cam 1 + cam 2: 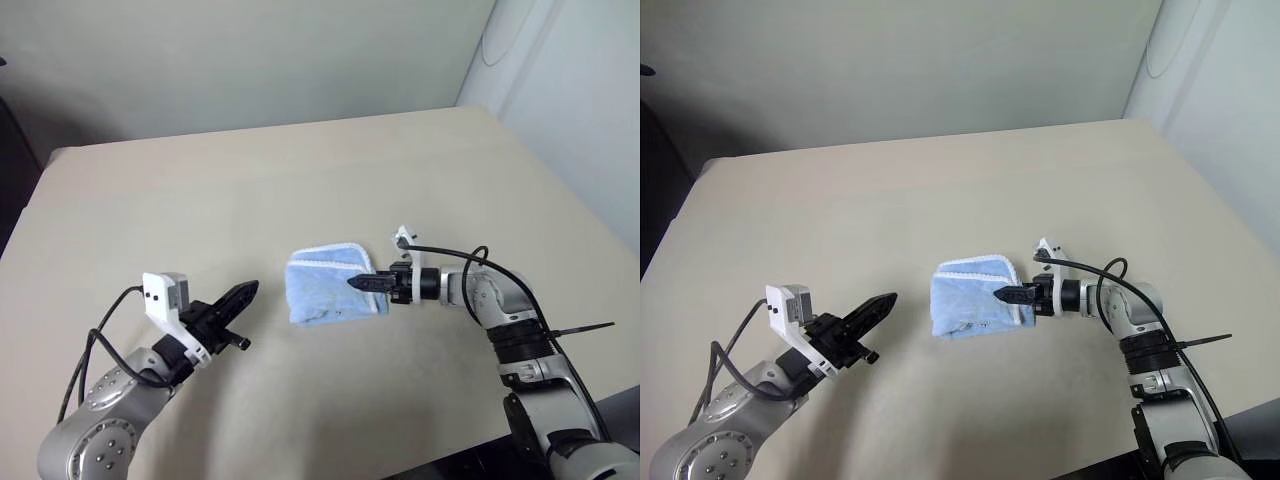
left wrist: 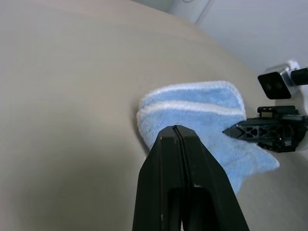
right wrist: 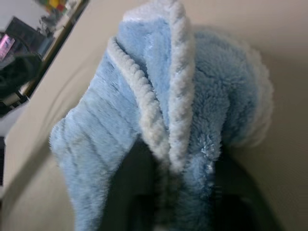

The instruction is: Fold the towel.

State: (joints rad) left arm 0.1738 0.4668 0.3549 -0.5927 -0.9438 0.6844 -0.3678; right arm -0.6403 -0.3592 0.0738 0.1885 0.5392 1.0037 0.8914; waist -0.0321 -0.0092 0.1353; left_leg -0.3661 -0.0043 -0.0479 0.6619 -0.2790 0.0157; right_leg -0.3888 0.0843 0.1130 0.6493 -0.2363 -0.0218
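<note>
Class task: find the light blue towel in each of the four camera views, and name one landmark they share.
Left eye view: towel, centre of the table.
Right eye view: centre.
Left wrist view: right of centre.
Right wrist view: across the middle.
Shared landmark: right gripper at the towel's edge.

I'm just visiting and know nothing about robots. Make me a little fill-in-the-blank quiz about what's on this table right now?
1. The towel is light ____ with whitish edging.
2. The ____ gripper is pinching the towel's edge.
3. The left gripper is shut and holds ____.
4. The towel lies on a ____ table.

Missing words: blue; right; nothing; beige
</note>
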